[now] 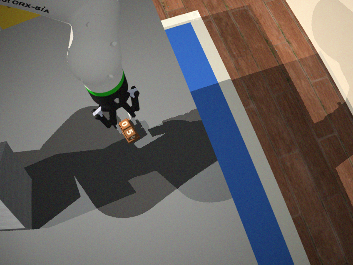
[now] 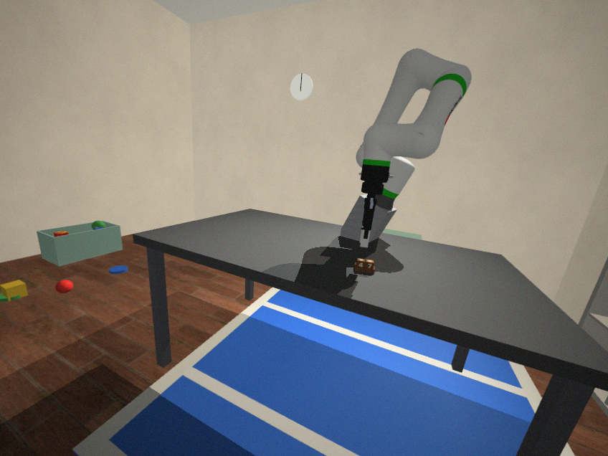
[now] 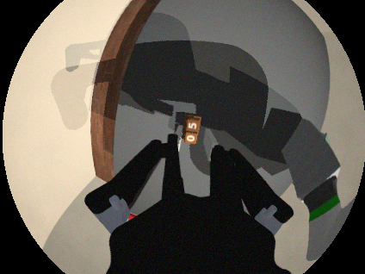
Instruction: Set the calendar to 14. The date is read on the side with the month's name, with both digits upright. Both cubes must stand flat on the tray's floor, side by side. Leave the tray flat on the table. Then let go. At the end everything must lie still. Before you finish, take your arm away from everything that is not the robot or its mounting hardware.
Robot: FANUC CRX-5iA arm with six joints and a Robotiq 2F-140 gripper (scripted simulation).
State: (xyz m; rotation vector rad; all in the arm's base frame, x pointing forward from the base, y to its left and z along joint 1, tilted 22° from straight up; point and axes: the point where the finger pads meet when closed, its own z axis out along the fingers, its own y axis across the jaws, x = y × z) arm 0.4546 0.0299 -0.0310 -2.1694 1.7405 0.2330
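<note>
Room: beige walls, wooden floor, a blue rug (image 2: pixel 314 373) under the dark surface (image 2: pixel 235 235).
Calendar: the small wooden calendar (image 1: pixel 128 131) sits flat on the surface near the edge that faces the rug, both cubes in its tray.
Digits: top faces read 0 and 5; the side facing the rug seems to read 4 and 7.
Hand: my hand (image 1: pixel 118 119) hovers just beside the calendar, fingers partly drawn in, pinching nothing.
</note>
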